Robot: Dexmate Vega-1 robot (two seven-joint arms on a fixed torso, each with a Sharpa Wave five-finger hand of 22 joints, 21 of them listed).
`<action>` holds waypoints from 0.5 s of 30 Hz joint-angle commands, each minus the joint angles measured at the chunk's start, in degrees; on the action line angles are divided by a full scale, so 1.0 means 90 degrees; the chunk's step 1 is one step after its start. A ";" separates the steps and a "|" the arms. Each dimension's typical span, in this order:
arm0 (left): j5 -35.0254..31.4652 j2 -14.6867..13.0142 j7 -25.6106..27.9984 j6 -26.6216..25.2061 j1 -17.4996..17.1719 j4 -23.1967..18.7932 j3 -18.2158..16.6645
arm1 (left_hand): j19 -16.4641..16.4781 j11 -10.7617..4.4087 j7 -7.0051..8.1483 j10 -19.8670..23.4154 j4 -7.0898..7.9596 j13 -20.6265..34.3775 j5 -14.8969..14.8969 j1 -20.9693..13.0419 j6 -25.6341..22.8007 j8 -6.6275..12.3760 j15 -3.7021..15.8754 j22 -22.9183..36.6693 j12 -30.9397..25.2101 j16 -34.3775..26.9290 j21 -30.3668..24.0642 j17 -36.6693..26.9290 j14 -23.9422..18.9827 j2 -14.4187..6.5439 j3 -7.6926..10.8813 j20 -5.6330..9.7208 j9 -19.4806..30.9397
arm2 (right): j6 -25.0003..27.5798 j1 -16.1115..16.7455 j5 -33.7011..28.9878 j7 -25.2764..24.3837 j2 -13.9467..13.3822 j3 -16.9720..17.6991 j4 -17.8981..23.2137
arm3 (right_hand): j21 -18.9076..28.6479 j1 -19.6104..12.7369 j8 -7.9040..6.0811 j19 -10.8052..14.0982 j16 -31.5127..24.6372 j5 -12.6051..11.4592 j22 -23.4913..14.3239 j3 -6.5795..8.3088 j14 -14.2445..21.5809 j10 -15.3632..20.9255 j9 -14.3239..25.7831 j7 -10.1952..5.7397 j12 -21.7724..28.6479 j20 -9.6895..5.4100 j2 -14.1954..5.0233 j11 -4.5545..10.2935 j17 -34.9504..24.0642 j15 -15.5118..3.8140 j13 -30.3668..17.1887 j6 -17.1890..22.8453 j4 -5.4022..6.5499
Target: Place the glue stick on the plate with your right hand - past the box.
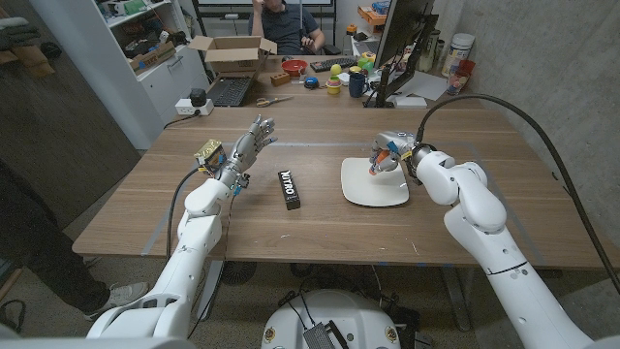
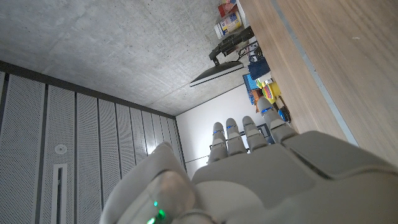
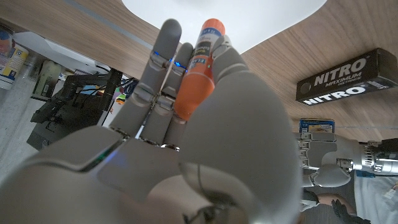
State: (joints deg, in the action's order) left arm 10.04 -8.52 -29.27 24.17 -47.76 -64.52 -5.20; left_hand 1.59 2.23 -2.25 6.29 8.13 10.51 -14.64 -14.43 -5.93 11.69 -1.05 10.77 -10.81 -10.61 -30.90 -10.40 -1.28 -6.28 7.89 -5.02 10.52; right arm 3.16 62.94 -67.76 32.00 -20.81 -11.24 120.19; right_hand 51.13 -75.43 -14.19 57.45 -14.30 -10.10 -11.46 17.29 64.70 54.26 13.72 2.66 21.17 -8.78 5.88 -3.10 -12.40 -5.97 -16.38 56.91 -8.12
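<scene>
Behind your wooden table point(image 1: 320, 228) sits a cluttered desk with a monitor point(image 1: 402, 39), an open cardboard box point(image 1: 232, 53) and a seated person point(image 1: 286, 24). Your right hand point(image 1: 387, 155) hangs over the far part of the white plate point(image 1: 378, 189), its fingers point(image 3: 163, 68) closed around the glue stick point(image 1: 380, 162). In the right wrist view you can see the stick's orange body point(image 3: 194, 87) pinned between thumb and fingers, its printed end pointing at the plate point(image 3: 249, 18). Whether the stick touches the plate, you cannot tell. Left of the plate, apart from it, lies the black NITRO box point(image 1: 290, 189). Beyond that, your left hand point(image 1: 247, 147) is raised off the table, fingers apart and holding nothing.
</scene>
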 commanded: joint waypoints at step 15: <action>-0.0037 0.0048 -0.0102 0.0102 0.0178 0.0352 -0.0106 | 0.0024 -0.0005 -0.0019 -0.0008 0.0023 0.0024 -0.0039 0.0038 0.0014 -0.0001 -0.0021 0.0029 -0.0023 -0.0028 0.0025 -0.0021 0.0031 -0.0028 -0.0048 -0.0031 0.0034 | -0.0029 -0.0310 0.0041 0.0175 -0.0157 -0.0406 -0.0261 | 0.0058 -0.1712 0.0030 -0.0044 -0.0045 -0.0038 -0.0003 -0.0026 0.0752 0.0118 0.0031 0.0006 -0.0023 -0.0523 -0.1609 -0.0038 -0.0020 -0.0771 -0.0039 0.0093 0.0007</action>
State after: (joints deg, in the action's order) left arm 9.82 -8.32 -29.77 24.75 -46.86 -62.75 -5.65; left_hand 1.59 2.23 -2.25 6.29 8.13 10.52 -14.64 -14.43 -5.94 11.69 -1.05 10.77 -10.81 -10.61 -30.72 -10.41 -1.28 -6.28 7.89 -5.02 10.52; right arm 2.78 61.05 -67.33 32.97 -21.76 -13.68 118.63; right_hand 51.13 -75.43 -13.97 57.23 -14.47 -10.10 -11.46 17.29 64.70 54.37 13.69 2.87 20.96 -9.00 5.88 -2.98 -12.36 -5.97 -16.53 57.12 -8.11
